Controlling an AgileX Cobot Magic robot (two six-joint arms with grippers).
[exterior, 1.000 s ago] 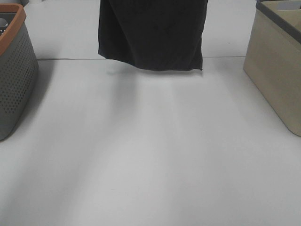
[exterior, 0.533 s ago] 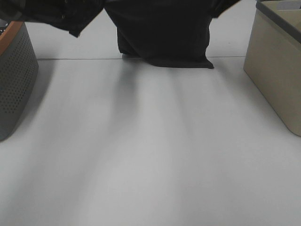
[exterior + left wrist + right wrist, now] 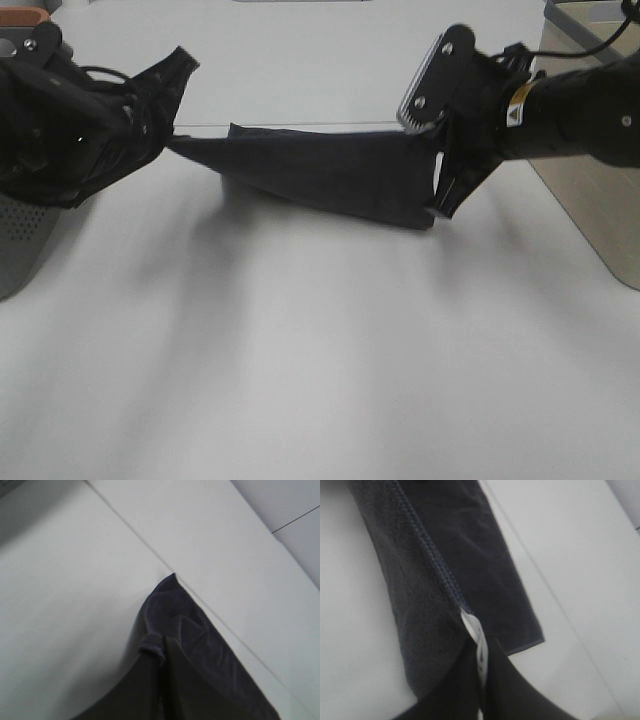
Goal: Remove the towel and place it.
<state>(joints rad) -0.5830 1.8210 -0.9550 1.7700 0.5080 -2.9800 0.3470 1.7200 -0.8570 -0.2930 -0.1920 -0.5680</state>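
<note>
Towel held stretched between two claws over the table.

The left claw (image 3: 166, 132) and right claw (image 3: 441, 197) are each closed tight on one end of the dark towel (image 3: 330, 175). It sags low over the white table (image 3: 320, 360), between a grey basket (image 3: 22, 245) and a beige bin (image 3: 590, 200). The white tag (image 3: 473, 626) sits at the right claw.

Even overhead light, soft shadows, motion blur.
</note>
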